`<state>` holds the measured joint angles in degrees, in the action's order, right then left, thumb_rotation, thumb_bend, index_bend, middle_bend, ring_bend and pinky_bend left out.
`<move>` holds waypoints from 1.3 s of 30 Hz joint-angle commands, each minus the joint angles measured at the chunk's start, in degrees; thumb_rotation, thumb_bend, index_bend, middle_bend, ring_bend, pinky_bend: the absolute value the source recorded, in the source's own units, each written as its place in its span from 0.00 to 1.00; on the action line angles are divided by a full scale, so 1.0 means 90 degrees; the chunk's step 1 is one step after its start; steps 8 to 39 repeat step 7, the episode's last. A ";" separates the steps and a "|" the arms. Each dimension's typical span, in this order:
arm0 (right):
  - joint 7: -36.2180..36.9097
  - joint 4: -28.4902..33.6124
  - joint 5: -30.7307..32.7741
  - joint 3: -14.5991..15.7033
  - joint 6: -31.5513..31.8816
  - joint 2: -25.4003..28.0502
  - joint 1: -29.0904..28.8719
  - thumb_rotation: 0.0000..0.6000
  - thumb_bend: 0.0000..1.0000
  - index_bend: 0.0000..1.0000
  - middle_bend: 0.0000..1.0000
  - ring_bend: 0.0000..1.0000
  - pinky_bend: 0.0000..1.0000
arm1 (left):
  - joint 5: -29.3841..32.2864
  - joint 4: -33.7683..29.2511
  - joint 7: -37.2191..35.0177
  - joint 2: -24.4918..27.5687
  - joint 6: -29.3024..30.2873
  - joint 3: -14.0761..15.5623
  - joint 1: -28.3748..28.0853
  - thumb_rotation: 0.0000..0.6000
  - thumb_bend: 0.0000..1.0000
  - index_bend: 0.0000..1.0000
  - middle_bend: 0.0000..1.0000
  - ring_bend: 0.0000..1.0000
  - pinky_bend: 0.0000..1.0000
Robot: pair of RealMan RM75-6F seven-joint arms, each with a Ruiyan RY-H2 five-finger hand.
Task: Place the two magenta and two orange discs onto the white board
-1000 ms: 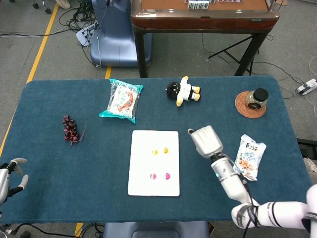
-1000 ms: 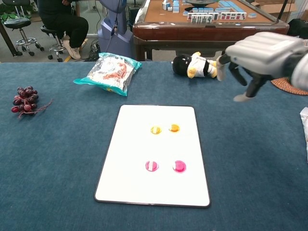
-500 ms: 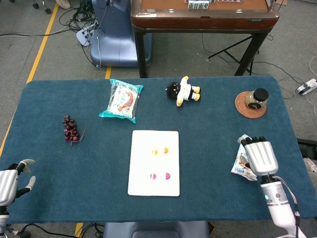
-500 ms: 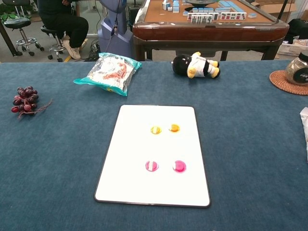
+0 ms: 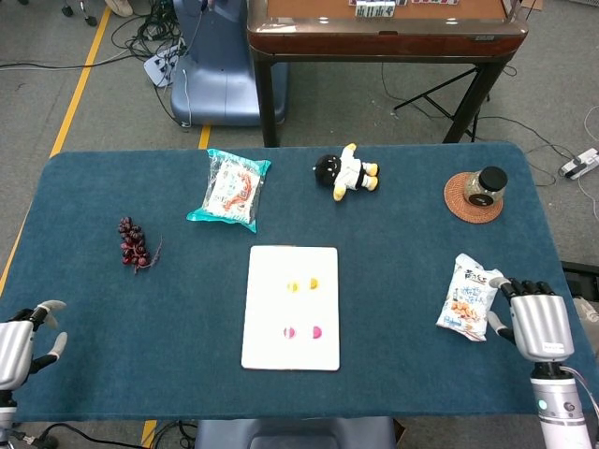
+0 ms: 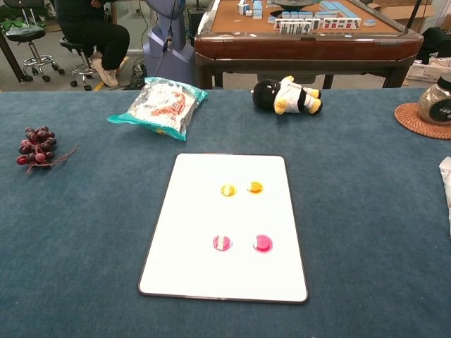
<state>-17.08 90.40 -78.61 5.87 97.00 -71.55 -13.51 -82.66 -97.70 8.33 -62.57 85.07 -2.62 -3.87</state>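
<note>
Your right hand (image 5: 540,323) sits at the table's right edge in the head view, back of the hand up, so you can't tell how the fingers are set; the fingertips are just beside the white snack packet (image 5: 470,297), contact unclear. Your left hand (image 5: 21,339) is cut off at the bottom-left corner, fingers spread and holding nothing. Neither hand shows in the chest view. All four discs are on the white board (image 5: 271,323): the two orange discs (image 6: 242,189) side by side on the far half, the two magenta discs (image 6: 242,243) side by side on the near half, each pair close but apart. From the head view they're too small to read; the chest view shows the left disc of each pair paler, striped. The board lies flat mid-table, with open blue cloth (image 5: 393,281) on both sides and a narrow strip to the near edge. Grapes (image 5: 132,242) are well left of it, the teal snack bag (image 5: 230,189) near the far-left corner, the plush toy (image 5: 346,172) beyond the far edge. The jar (image 5: 485,185) on its woven coaster (image 5: 461,206) is far right, cropped in the chest view, which catches only a sliver of the white packet at its right edge.
</note>
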 commanded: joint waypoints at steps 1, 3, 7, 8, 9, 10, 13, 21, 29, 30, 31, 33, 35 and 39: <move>0.0171 -0.0083 0.0066 -0.0144 -0.0231 0.0090 0.0063 1.00 0.16 0.39 0.49 0.46 0.44 | -0.0020 -0.0014 0.0033 -0.0018 -0.0011 0.0009 -0.0012 1.00 0.38 0.39 0.51 0.42 0.63; 0.0255 -0.0103 0.0118 -0.0218 -0.0392 0.0118 0.0062 1.00 0.16 0.39 0.49 0.46 0.44 | -0.0025 -0.0025 0.0050 -0.0031 -0.0022 0.0018 -0.0016 1.00 0.38 0.39 0.51 0.42 0.63; 0.0350 -0.0151 0.0122 -0.0331 -0.0715 0.0135 0.0047 1.00 0.16 0.39 0.49 0.46 0.44 | 0.0052 0.0014 0.0075 -0.0057 -0.0093 0.0019 -0.0028 1.00 0.38 0.39 0.51 0.42 0.63; 0.0350 -0.0151 0.0122 -0.0331 -0.0715 0.0135 0.0047 1.00 0.16 0.39 0.49 0.46 0.44 | 0.0052 0.0014 0.0075 -0.0057 -0.0093 0.0019 -0.0028 1.00 0.38 0.39 0.51 0.42 0.63; 0.0350 -0.0151 0.0122 -0.0331 -0.0715 0.0135 0.0047 1.00 0.16 0.39 0.49 0.46 0.44 | 0.0052 0.0014 0.0075 -0.0057 -0.0093 0.0019 -0.0028 1.00 0.38 0.39 0.51 0.42 0.63; 0.0350 -0.0151 0.0122 -0.0331 -0.0715 0.0135 0.0047 1.00 0.16 0.39 0.49 0.46 0.44 | 0.0052 0.0014 0.0075 -0.0057 -0.0093 0.0019 -0.0028 1.00 0.38 0.39 0.51 0.42 0.63; 0.0350 -0.0151 0.0122 -0.0331 -0.0715 0.0135 0.0047 1.00 0.16 0.39 0.49 0.46 0.44 | 0.0052 0.0014 0.0075 -0.0057 -0.0093 0.0019 -0.0028 1.00 0.38 0.39 0.51 0.42 0.63; 0.0350 -0.0151 0.0122 -0.0331 -0.0715 0.0135 0.0047 1.00 0.16 0.39 0.49 0.46 0.44 | 0.0052 0.0014 0.0075 -0.0057 -0.0093 0.0019 -0.0028 1.00 0.38 0.39 0.51 0.42 0.63; 0.0350 -0.0151 0.0122 -0.0331 -0.0715 0.0135 0.0047 1.00 0.16 0.39 0.49 0.46 0.44 | 0.0052 0.0014 0.0075 -0.0057 -0.0093 0.0019 -0.0028 1.00 0.38 0.39 0.51 0.42 0.63; 0.0350 -0.0151 0.0122 -0.0331 -0.0715 0.0135 0.0047 1.00 0.16 0.39 0.49 0.46 0.44 | 0.0052 0.0014 0.0075 -0.0057 -0.0093 0.0019 -0.0028 1.00 0.38 0.39 0.51 0.42 0.63; 0.0350 -0.0151 0.0122 -0.0331 -0.0715 0.0135 0.0047 1.00 0.16 0.39 0.49 0.46 0.44 | 0.0052 0.0014 0.0075 -0.0057 -0.0093 0.0019 -0.0028 1.00 0.38 0.39 0.51 0.42 0.63; 0.0350 -0.0151 0.0122 -0.0331 -0.0715 0.0135 0.0047 1.00 0.16 0.39 0.49 0.46 0.44 | 0.0052 0.0014 0.0075 -0.0057 -0.0093 0.0019 -0.0028 1.00 0.38 0.39 0.51 0.42 0.63; 0.0350 -0.0151 0.0122 -0.0331 -0.0715 0.0135 0.0047 1.00 0.16 0.39 0.49 0.46 0.44 | 0.0052 0.0014 0.0075 -0.0057 -0.0093 0.0019 -0.0028 1.00 0.38 0.39 0.51 0.42 0.63; 0.0350 -0.0151 0.0122 -0.0331 -0.0715 0.0135 0.0047 1.00 0.16 0.39 0.49 0.46 0.44 | 0.0052 0.0014 0.0075 -0.0057 -0.0093 0.0019 -0.0028 1.00 0.38 0.39 0.51 0.42 0.63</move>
